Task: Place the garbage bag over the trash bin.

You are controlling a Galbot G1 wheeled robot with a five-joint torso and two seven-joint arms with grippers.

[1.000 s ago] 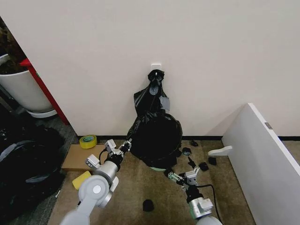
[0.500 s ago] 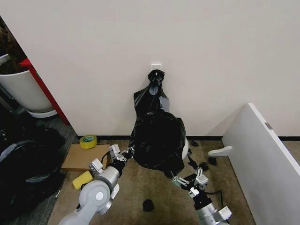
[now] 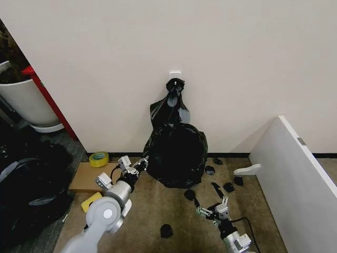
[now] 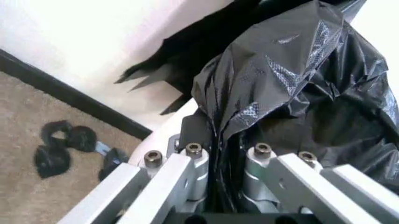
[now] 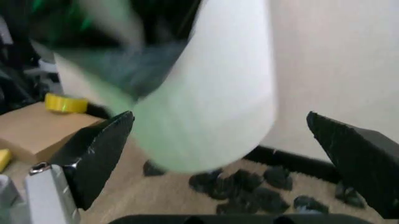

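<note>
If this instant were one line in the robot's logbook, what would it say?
garbage bag: draped over trash bin, by the wall | left gripper: shut on the bag's edge | right gripper: open, apart from bag, low over carpet

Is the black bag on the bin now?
Yes, draped over it. The garbage bag covers the trash bin against the wall; the left tool pinches its edge.

Even, soft indoor light on the pale wall (image 3: pixel 237 52); faint shadows. The glossy, crinkly black garbage bag (image 4: pixel 299 84) shows grey sheen. The cream-white, green-based trash bin (image 5: pixel 206 93) is motion-blurred.
</note>
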